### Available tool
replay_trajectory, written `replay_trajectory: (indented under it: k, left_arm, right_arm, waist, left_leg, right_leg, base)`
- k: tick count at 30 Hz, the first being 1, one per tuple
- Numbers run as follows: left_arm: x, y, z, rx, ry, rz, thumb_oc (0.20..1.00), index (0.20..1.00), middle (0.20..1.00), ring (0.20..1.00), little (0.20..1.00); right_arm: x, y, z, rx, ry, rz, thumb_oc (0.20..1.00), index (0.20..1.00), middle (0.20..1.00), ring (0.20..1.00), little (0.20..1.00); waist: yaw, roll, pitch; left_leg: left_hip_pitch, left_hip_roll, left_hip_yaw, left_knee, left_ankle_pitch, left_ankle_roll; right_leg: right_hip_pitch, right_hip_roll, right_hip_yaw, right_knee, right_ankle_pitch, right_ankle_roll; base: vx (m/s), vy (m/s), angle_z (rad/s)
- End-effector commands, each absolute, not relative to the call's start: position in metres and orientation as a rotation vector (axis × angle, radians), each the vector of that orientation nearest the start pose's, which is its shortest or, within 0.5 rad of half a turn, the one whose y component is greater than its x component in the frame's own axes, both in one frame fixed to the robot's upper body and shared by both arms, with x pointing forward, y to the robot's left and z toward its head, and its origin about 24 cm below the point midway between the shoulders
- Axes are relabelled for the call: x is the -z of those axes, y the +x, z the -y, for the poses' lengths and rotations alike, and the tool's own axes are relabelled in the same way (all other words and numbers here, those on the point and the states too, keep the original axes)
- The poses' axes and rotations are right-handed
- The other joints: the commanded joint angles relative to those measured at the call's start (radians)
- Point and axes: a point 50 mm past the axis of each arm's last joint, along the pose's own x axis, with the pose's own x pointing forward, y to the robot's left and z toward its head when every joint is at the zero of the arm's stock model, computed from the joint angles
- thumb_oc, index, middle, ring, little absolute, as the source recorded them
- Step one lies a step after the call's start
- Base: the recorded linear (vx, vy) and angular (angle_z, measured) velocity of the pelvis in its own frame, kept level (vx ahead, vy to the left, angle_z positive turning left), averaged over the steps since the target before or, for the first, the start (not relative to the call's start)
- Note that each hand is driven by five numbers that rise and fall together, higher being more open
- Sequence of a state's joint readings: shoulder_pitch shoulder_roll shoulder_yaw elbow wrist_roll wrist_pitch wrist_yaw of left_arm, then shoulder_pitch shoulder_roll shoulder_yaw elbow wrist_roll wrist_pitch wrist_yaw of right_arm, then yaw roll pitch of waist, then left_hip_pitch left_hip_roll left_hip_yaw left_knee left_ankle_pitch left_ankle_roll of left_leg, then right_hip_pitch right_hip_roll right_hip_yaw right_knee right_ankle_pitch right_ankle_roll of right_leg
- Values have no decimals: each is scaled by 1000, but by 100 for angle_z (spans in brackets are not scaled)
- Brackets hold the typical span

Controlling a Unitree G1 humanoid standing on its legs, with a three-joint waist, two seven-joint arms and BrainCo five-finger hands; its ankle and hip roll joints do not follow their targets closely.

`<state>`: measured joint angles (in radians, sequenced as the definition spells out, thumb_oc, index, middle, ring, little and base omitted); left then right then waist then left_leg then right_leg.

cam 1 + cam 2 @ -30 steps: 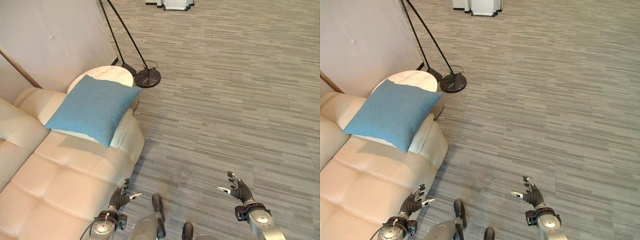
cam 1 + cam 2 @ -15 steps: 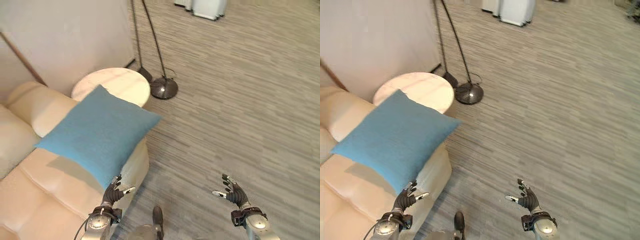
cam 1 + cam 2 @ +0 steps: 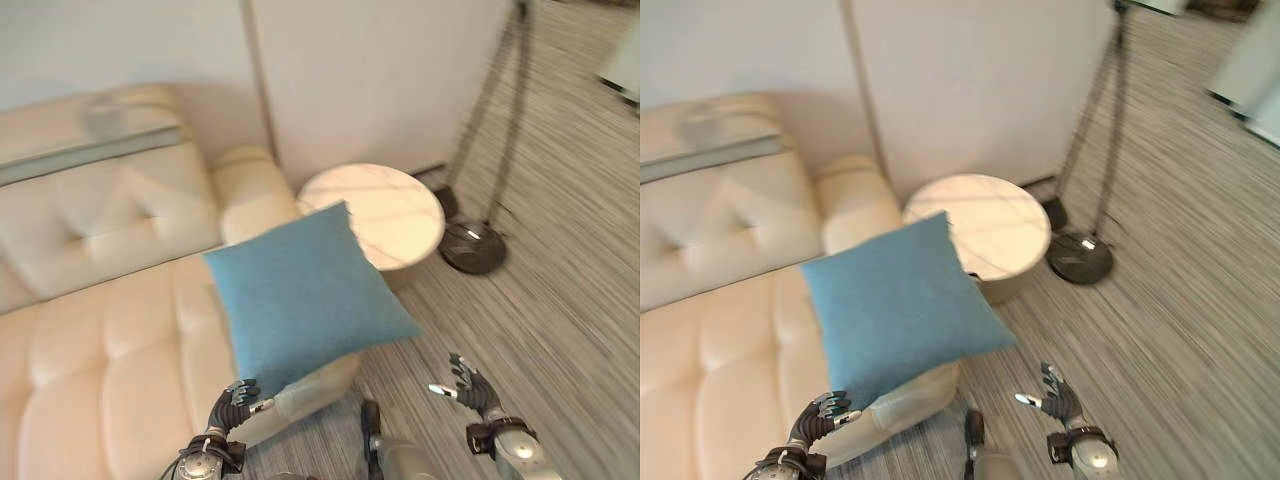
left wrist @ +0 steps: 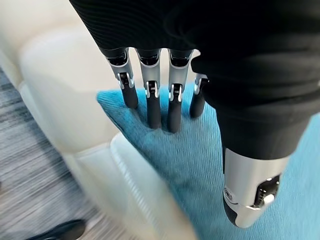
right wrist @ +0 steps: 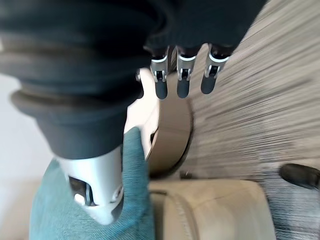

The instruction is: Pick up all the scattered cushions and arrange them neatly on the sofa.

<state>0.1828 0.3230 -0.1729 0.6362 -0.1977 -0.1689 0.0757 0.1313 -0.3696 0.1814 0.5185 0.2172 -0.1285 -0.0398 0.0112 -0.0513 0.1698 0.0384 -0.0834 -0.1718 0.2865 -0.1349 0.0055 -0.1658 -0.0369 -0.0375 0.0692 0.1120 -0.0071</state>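
My view has swung left since a second ago, so the cream sofa (image 3: 110,330) now spreads across the left, backrest at the far side. The blue cushion (image 3: 305,295) lies tilted on its right armrest, overhanging, the round marble side surface (image 3: 385,215) just beyond. To straighten it, I should grip opposite edges. My left hand (image 3: 237,400) hovers near its near corner, right hand (image 3: 468,383) nearby; both open, empty.
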Motion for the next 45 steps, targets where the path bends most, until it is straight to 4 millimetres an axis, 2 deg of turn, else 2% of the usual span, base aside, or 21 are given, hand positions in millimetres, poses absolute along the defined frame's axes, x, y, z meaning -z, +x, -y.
replay_trajectory:
  k: [1, 3, 5, 6, 7, 8, 10, 14, 18, 22, 27, 28, 30, 34, 36, 37, 38, 39, 40, 43, 45]
  left_arm:
    - [83, 167, -246, -125, 204, -541, 1000, 1000, 1000, 1000, 1000]
    - [79, 170, -250, -129, 208, -525, 1000, 1000, 1000, 1000, 1000]
    - [77, 172, -251, -133, 212, -514, 1000, 1000, 1000, 1000, 1000]
    - [73, 175, -254, -141, 219, -499, 1000, 1000, 1000, 1000, 1000]
    - [73, 175, -254, -141, 219, -499, 1000, 1000, 1000, 1000, 1000]
    - [70, 176, -258, -163, 229, -485, 1000, 1000, 1000, 1000, 1000]
    - [70, 177, -258, -163, 229, -485, 1000, 1000, 1000, 1000, 1000]
    - [65, 174, -271, -196, 249, -475, 1000, 1000, 1000, 1000, 1000]
    - [52, 189, -282, -210, 285, -426, 1000, 1000, 1000, 1000, 1000]
    - [45, 201, -286, -224, 311, -401, 1000, 1000, 1000, 1000, 1000]
    - [34, 238, -278, -268, 268, -344, 1000, 1000, 1000, 1000, 1000]
    - [34, 239, -278, -268, 268, -343, 1000, 1000, 1000, 1000, 1000]
    - [32, 253, -269, -292, 205, -328, 1000, 1000, 1000, 1000, 1000]
    - [21, 290, -235, -258, 124, -285, 1000, 1000, 1000, 1000, 1000]
    - [13, 308, -210, -201, 109, -258, 1000, 1000, 1000, 1000, 1000]
    - [9, 315, -197, -169, 101, -242, 1000, 1000, 1000, 1000, 1000]
    - [4, 320, -184, -137, 87, -223, 1000, 1000, 1000, 1000, 1000]
    - [0, 323, -171, -102, 71, -203, 567, 567, 567, 567, 567]
    - [-5, 325, -159, -70, 50, -177, 200, 200, 200, 200, 200]
    - [-19, 324, -127, 24, -24, -95, 200, 200, 200, 200, 200]
    - [-28, 320, -119, 61, -61, -49, 200, 200, 200, 200, 200]
  right_arm:
    - [53, 193, 236, 40, -193, -404, 1000, 1000, 1000, 1000, 1000]
    - [50, 192, 241, 59, -190, -396, 1000, 1000, 1000, 1000, 1000]
    - [49, 191, 245, 72, -198, -392, 1000, 1000, 1000, 1000, 1000]
    - [43, 192, 251, 87, -219, -375, 1000, 1000, 1000, 1000, 1000]
    - [43, 192, 251, 87, -219, -375, 1000, 1000, 1000, 1000, 1000]
    - [36, 198, 255, 93, -252, -348, 1000, 1000, 1000, 1000, 1000]
    - [36, 198, 255, 93, -252, -348, 1000, 1000, 1000, 1000, 1000]
    - [12, 215, 258, 64, -311, -250, 1000, 1000, 1000, 1000, 1000]
    - [-2, 241, 249, -1, -352, -200, 1000, 1000, 1000, 1000, 1000]
    - [3, 250, 242, -13, -326, -223, 1000, 1000, 1000, 1000, 1000]
    - [20, 277, 213, -26, -244, -305, 1000, 1000, 1000, 1000, 1000]
    - [20, 277, 213, -26, -244, -303, 1000, 1000, 1000, 1000, 1000]
    - [19, 290, 195, -49, -225, -305, 1000, 1000, 1000, 1000, 1000]
    - [10, 312, 146, -137, -164, -274, 1000, 1000, 1000, 1000, 1000]
    - [0, 320, 116, -207, -141, -236, 1000, 1000, 1000, 1000, 1000]
    - [-5, 323, 103, -242, -131, -217, 881, 881, 881, 881, 881]
    - [-10, 324, 90, -276, -126, -197, 504, 504, 504, 504, 504]
    - [-15, 324, 79, -310, -126, -174, 200, 200, 200, 200, 200]
    - [-19, 323, 69, -350, -120, -152, 200, 200, 200, 200, 200]
    - [-33, 316, 49, -432, -93, -74, 200, 200, 200, 200, 200]
    - [-42, 309, 45, -469, -61, -24, 200, 200, 200, 200, 200]
  waist:
    - [-41, 1, 11]
    - [-41, -2, 2]
    - [-43, -3, -2]
    - [-42, -4, -10]
    - [-42, -5, -10]
    - [-34, -4, -9]
    - [-35, -4, -8]
    - [-24, 10, -41]
    - [8, -10, -51]
    - [22, -20, -49]
    - [41, -23, 17]
    - [40, -23, 16]
    - [43, -18, 48]
    - [39, -6, 94]
    - [34, -1, 108]
    - [31, 0, 110]
    - [29, 1, 116]
    - [24, 1, 116]
    - [22, 1, 118]
    - [13, -2, 107]
    - [7, -4, 93]
  left_leg:
    - [-92, 89, 211, 14, 60, -60]
    - [-96, 132, 285, -70, 60, -52]
    - [-103, 146, 305, -102, 73, -58]
    - [-126, 178, 339, -160, 125, -74]
    - [-124, 177, 339, -163, 127, -74]
    - [-155, 204, 356, -194, 179, -88]
    - [-155, 204, 355, -194, 180, -88]
    - [-75, 196, 346, -288, 186, -93]
    - [-28, 180, 355, -325, 181, -85]
    - [-26, 173, 352, -340, 179, -81]
    - [-93, 166, 337, -353, 188, -75]
    - [-96, 166, 337, -352, 188, -75]
    - [-140, 167, 333, -353, 198, -73]
    - [-209, 169, 336, -356, 227, -73]
    - [-214, 169, 339, -362, 236, -74]
    - [-219, 170, 339, -365, 241, -74]
    - [-217, 169, 340, -368, 243, -75]
    - [-219, 169, 339, -371, 247, -76]
    - [-214, 168, 339, -374, 247, -76]
    - [-205, 166, 342, -374, 241, -73]
    - [-186, 165, 347, -374, 232, -70]
  right_leg:
    - [114, -48, -60, -34, -119, 90]
    - [154, -51, -91, -52, -139, 86]
    - [164, -55, -103, -60, -147, 87]
    - [189, -55, -123, -70, -163, 86]
    - [190, -56, -124, -70, -163, 86]
    - [215, -49, -135, -71, -184, 85]
    - [215, -49, -136, -70, -184, 85]
    - [240, -34, -132, -58, -197, 82]
    - [256, -37, -123, -73, -193, 89]
    - [249, -37, -122, -86, -186, 93]
    - [162, -35, -112, -89, -161, 98]
    - [159, -35, -112, -88, -161, 98]
    - [102, -33, -99, -80, -147, 99]
    - [7, -29, -76, -52, -122, 100]
    - [-4, -29, -72, -45, -119, 102]
    - [-9, -29, -71, -44, -116, 103]
    - [-8, -31, -72, -40, -117, 104]
    - [-11, -33, -71, -41, -114, 105]
    - [-6, -34, -70, -39, -116, 106]
    - [5, -35, -63, -42, -114, 107]
    - [20, -36, -59, -47, -113, 108]
  base:
    - [142, -101, 58]
    - [192, -76, 55]
    - [166, -11, 58]
    - [175, 3, 31]
    - [254, 0, 48]
    - [129, -2, 43]
    - [119, 12, 20]
    - [193, 66, -21]
    - [169, 53, -9]
    - [55, 16, 4]
    - [-129, -4, 6]
    - [-170, -1, 8]
    - [-214, 17, -1]
    - [-186, 50, -6]
    - [-69, 57, -11]
    - [-49, 45, -9]
    - [-39, 39, -8]
    - [-28, 36, -8]
    - [-22, 26, -12]
    - [-9, 17, -6]
    - [34, 31, -4]
